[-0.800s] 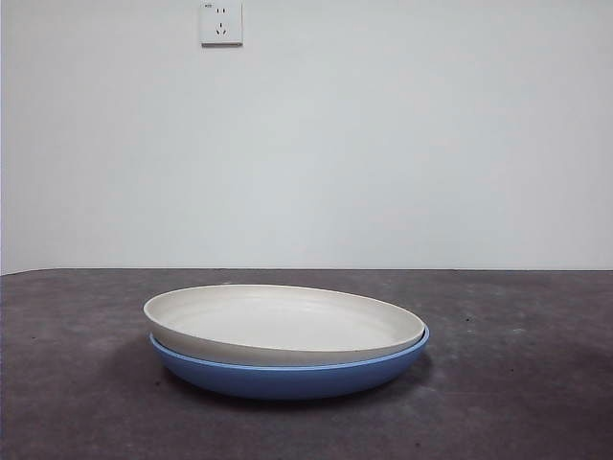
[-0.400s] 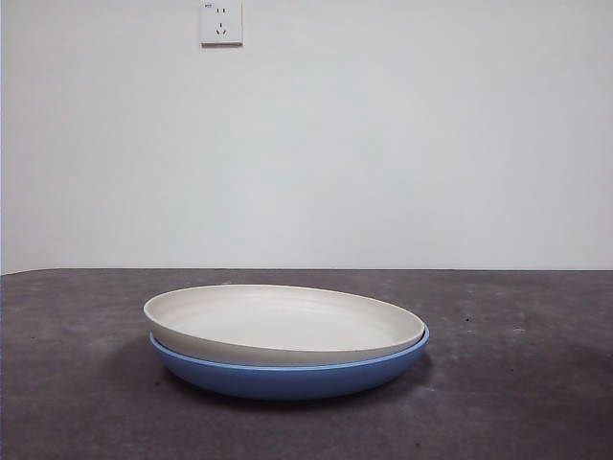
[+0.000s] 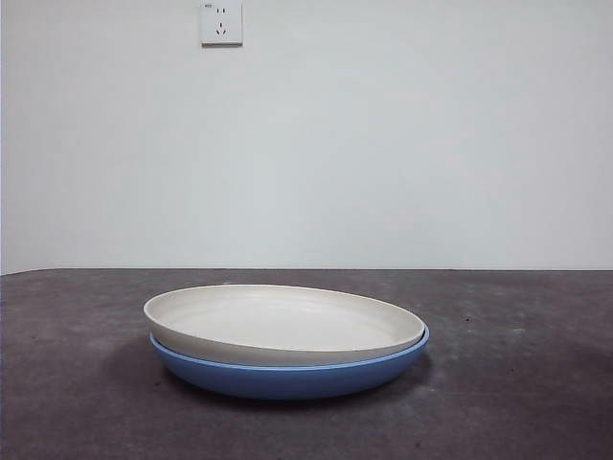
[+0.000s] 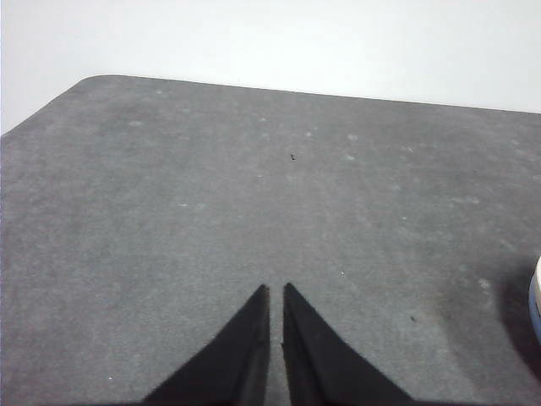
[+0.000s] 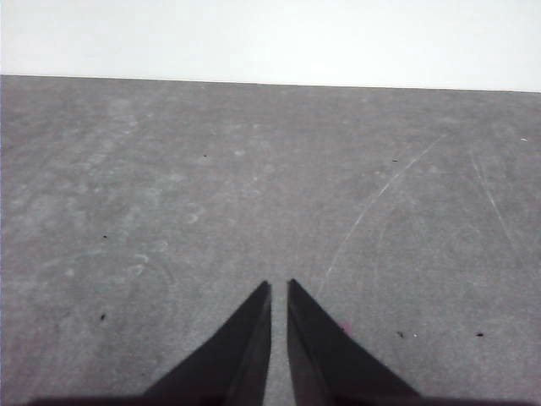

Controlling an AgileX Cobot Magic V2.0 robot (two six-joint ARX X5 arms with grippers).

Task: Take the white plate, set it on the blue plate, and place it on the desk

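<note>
You will find no readable text here. The wall socket [image 3: 221, 23] carries a tiny dark mark at its upper left corner, too small to make out. Neither plate shows any lettering, nor does the table.

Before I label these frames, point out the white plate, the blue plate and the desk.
white plate [image 3: 287, 321]: front view, on its ridged inner surface.
blue plate [image 3: 287, 379]: front view, on its outer wall below the white rim.
desk [image 3: 517, 402]: front view, on bare tabletop beside the plates.
</note>
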